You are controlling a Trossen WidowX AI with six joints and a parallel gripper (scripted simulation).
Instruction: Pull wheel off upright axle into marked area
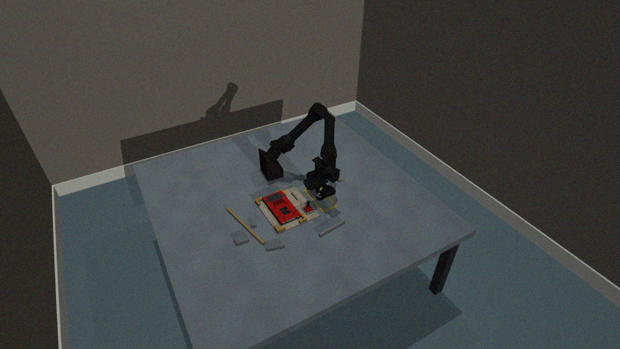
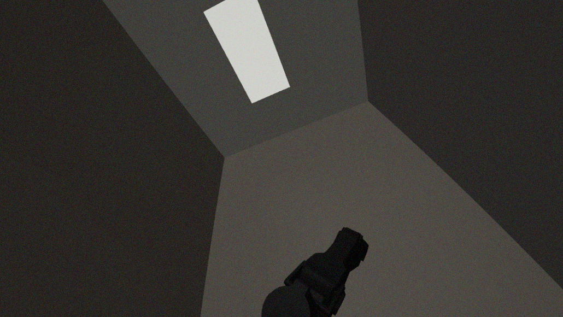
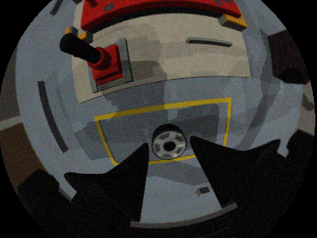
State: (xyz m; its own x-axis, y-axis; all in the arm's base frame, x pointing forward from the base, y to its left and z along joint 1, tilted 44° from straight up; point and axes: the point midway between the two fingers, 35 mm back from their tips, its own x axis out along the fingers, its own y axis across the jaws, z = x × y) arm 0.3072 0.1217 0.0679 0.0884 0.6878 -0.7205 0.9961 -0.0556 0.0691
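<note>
The wheel [image 1: 319,195] [image 3: 168,140], with a dark tyre and grey spokes, lies flat between the fingers of my gripper [image 1: 321,194] [image 3: 169,143]. The fingers stand open, with a narrow gap on each side of the wheel in the wrist view. The wheel is over the yellow-outlined marked area [image 1: 329,208] [image 3: 164,107], close to its near line in the wrist view. It looks low, at about table level, but its underside is hidden. The upright black axle [image 1: 307,203] [image 3: 80,48] stands bare on its red base [image 3: 107,70], off to one side.
A cream board [image 3: 164,70] carries the red panel [image 1: 279,207] [image 3: 164,7] between orange corner blocks. A wooden strip [image 1: 245,225] and several grey pieces lie around it. A grey bar [image 1: 331,228] [image 3: 52,116] lies near the marked area. The exterior view shows only part of the arm [image 2: 323,271].
</note>
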